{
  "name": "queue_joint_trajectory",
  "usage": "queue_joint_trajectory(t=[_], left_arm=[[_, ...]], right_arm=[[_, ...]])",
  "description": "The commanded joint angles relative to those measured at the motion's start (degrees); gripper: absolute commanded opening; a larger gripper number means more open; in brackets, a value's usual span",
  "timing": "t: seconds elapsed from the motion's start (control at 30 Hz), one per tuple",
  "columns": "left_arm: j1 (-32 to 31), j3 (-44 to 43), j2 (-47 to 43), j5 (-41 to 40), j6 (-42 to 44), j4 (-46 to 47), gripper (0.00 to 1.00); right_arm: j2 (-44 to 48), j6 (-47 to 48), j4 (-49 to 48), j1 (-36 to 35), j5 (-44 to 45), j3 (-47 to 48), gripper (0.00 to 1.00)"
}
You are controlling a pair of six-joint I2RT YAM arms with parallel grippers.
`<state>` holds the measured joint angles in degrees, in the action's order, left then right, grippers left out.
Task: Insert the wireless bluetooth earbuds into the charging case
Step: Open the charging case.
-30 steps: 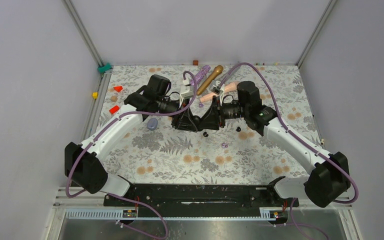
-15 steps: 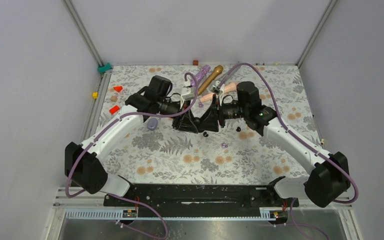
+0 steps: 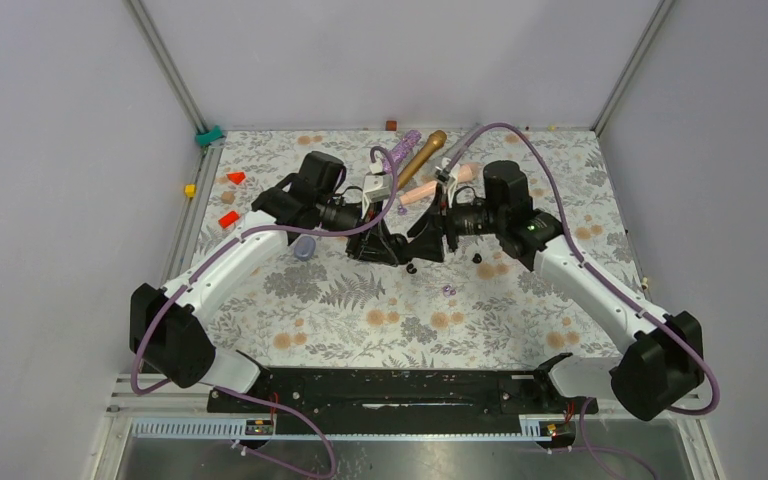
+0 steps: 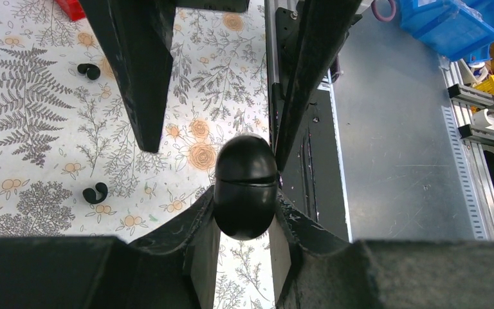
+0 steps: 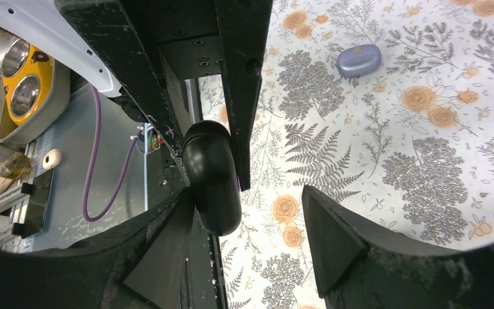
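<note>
— Looking down the left wrist view, we see the left fingers (image 4: 196, 222) clenched on the black charging case (image 4: 245, 187), its lid seam closed, held over the floral table (image 4: 32, 129).
— Agreed. The right fingers (image 5: 334, 238) stand released and spread: one sits just beside that case, the other well apart from it.
— And the earbuds? We find a black bud (image 4: 94, 192) and a second black bud (image 4: 89, 71) lying on the table, outside the case.
— Plus a purple bud (image 3: 448, 291) nearer the arm bases, and a closed purple case (image 5: 359, 60) beside the left arm.
— Any writing?
— The black case may carry some, but we cannot read any from these views.
</note>
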<state>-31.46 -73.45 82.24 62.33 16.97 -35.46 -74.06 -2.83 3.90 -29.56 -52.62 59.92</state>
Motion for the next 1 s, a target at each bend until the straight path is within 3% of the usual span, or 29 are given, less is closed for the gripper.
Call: queue_joint_trajectory(t=[0.0,0.43,0.67,0.8,0.97], left_arm=[[-0.44,0.18,-2.30,2.99,1.09,-0.05,0.00],[-0.08,-0.50,-2.75,1.30,1.44,-0.41,0.00],[4.00,-0.45,-5.63,2.46,1.37,-0.51,0.00],[7.29,-0.50,-8.44,2.77,2.37,-1.30,0.00],[10.47,-1.94,-11.24,3.28,6.53,-6.41,0.00]], right_arm=[[3.00,1.19,-1.44,2.33,0.83,2.13,0.70],[6.50,1.02,-0.42,3.90,-0.43,3.05,0.76],[6.23,6.49,11.77,8.54,4.97,8.98,0.90],[2.78,8.20,19.28,12.94,6.29,10.84,0.91],[-0.22,10.51,22.32,15.92,16.09,7.52,0.89]])
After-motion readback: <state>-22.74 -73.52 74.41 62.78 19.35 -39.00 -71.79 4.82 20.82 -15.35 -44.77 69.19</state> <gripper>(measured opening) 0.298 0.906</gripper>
